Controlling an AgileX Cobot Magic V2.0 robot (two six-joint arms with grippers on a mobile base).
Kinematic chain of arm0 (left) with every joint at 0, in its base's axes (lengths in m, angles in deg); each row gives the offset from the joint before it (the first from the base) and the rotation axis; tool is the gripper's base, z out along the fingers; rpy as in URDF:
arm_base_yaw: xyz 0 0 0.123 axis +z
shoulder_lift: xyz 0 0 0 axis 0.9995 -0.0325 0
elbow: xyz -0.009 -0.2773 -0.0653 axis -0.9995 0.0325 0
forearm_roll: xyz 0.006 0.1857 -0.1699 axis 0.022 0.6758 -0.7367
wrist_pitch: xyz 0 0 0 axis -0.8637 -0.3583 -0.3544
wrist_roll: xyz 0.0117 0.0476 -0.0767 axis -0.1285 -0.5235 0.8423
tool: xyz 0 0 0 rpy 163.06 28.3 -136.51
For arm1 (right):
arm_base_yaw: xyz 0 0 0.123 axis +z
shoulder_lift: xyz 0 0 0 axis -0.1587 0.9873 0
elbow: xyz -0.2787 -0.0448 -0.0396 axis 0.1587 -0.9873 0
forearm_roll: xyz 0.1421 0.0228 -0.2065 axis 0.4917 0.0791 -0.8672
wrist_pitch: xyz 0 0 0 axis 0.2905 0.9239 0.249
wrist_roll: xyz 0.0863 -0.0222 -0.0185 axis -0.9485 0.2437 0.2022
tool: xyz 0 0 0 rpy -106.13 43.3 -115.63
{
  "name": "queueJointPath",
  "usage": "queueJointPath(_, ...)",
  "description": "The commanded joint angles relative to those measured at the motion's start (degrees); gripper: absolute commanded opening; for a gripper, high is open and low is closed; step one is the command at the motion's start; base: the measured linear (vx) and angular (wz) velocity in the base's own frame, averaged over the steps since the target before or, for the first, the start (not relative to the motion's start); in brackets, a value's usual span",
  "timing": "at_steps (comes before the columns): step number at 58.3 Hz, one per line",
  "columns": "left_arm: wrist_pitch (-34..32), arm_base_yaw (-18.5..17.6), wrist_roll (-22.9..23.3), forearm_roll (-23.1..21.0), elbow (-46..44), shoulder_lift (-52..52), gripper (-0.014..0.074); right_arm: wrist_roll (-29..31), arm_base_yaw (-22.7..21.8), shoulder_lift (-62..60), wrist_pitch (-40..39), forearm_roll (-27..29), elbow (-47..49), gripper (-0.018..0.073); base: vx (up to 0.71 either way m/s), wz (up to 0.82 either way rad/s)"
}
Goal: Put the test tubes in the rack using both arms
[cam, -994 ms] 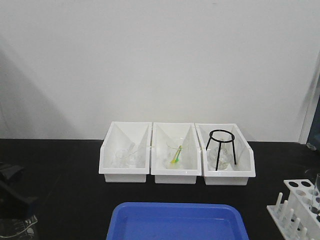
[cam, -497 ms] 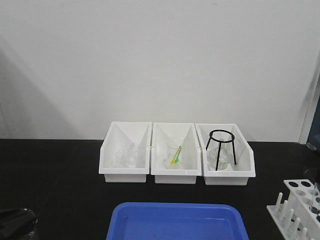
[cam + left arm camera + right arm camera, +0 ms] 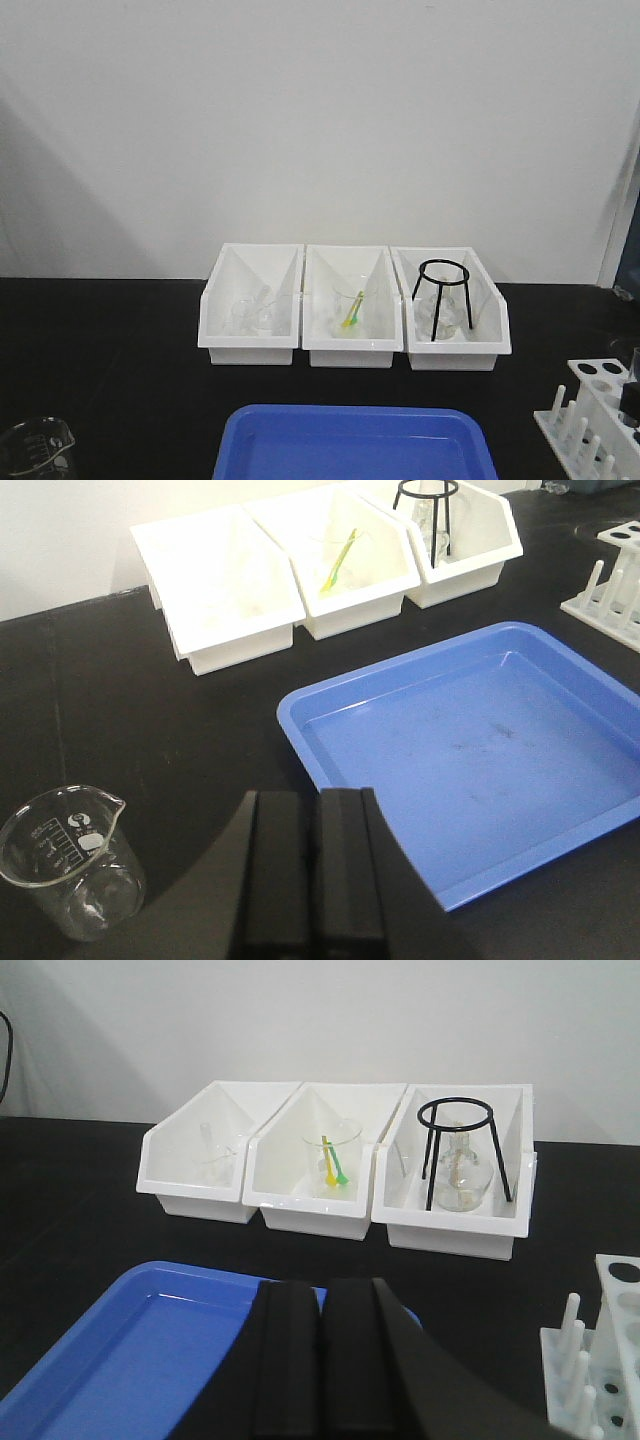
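Note:
The white rack (image 3: 592, 408) stands at the front right of the black table, its pegs toward the middle; it also shows in the left wrist view (image 3: 612, 588) and the right wrist view (image 3: 603, 1380). No test tube shows clearly in any view. My left gripper (image 3: 315, 805) is shut and empty, hovering between a clear glass beaker (image 3: 70, 862) and the blue tray (image 3: 560, 680). My right gripper (image 3: 320, 1295) is shut and empty over the tray's right rim (image 3: 60, 1350), left of the rack. Neither gripper shows clearly in the front view.
Three white bins (image 3: 353, 345) stand in a row at the back, holding small glassware, a beaker with a yellow-green stick (image 3: 351, 310) and a black tripod (image 3: 441, 298) over a flask. The beaker (image 3: 35, 450) sits at the front left. The blue tray (image 3: 352, 445) lies front centre.
The dark left arm has dropped out of the front view at the lower left, uncovering the beaker. The glass tube seen above the rack at the right edge no longer shows.

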Motion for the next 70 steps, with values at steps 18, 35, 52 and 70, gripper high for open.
queueJointPath(18, -3.55, -0.29, 0.05, 0.52, -1.59, 0.05, -0.0021, 0.14, 0.03, -0.38, 0.92, 0.53, 1.57, -0.0008, 0.0, 0.0)
queueJointPath(35, -3.38, 5.96, -9.03, 1.11, 0.36, 4.12, -0.0021, 0.14, 0.03, -0.38, 0.92, 0.53, 1.57, -0.0008, 0.0, 0.0)
queueJointPath(52, -13.05, 23.82, -22.46, -14.29, 18.46, 24.26, -0.0021, 0.14, 0.03, -0.38, 0.92, 0.53, 1.57, -0.0008, 0.0, 0.0)
queueJointPath(70, -27.74, 35.98, -28.3, -29.44, 38.98, 36.11, -0.0021, 0.14, 0.03, -0.38, 0.92, 0.53, 1.57, -0.0008, 0.0, 0.0)
